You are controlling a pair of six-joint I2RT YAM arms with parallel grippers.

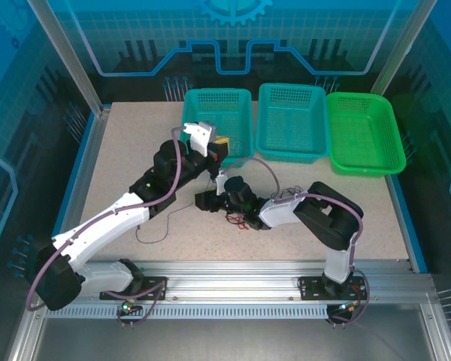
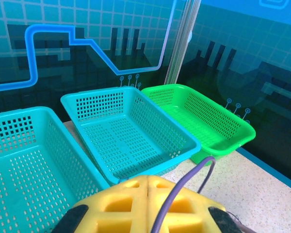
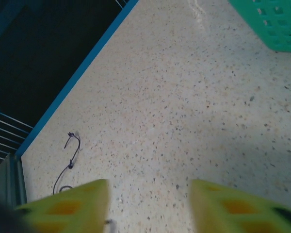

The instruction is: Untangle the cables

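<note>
Left hand (image 2: 148, 194): yellow pads pressed flat together, no gap. A purple-grey cord (image 2: 184, 184) crosses one pad and loops up past it. We can't tell whether it is pinched or just lies over the pad, nor whether it is a cable or an arm hose. The pads are cut off by the bottom edge of the left wrist view.

Right hand (image 3: 149, 187): fingers stand apart at a medium gap with bare tabletop (image 3: 184, 97) between them, holding nothing. Both fingers are blurred and cut off at the bottom edge.

The cables (image 1: 239, 218) lie on the tabletop between the two arms. The red strands (image 1: 242, 222) form a small tangle just beside the right wrist, partly under it and too fine to sort out. The dark strand (image 1: 169, 226) lies in a loose curve beside the left forearm, apart from the red ones.

The right wrist view shows a thin dark strand near the tabletop's blue edge, and we can't tell if it is the same one. The top view shows the left hand at the near corner of the left teal basket (image 1: 218, 91), with the right hand low, just beside it. The left wrist view looks into the left teal basket, the middle teal basket (image 2: 131, 141) and the green basket (image 2: 203, 116), which stand in a row.
</note>
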